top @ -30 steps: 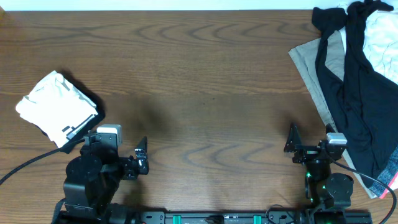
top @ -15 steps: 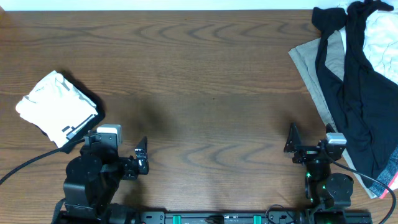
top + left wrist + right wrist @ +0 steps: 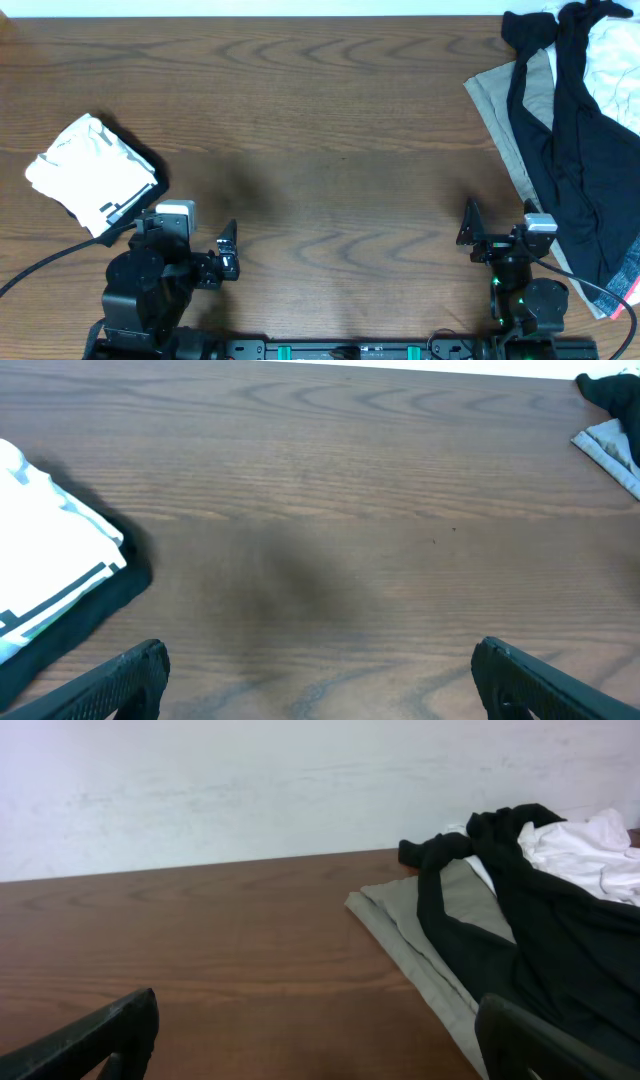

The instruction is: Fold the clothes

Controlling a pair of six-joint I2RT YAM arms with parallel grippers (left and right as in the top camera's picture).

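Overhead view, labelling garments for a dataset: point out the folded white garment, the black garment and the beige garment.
folded white garment point(image 3: 85, 165), overhead view, middle of its top face.
black garment point(image 3: 575, 150), overhead view, broad middle of the cloth.
beige garment point(image 3: 490, 100), overhead view, exposed left panel.

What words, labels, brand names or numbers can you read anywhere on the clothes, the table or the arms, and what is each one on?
No text can be read anywhere.
The folded white garment has dark stripes near one edge, with no legible letters in either view.
The pile of clothes and the wooden table show no print.
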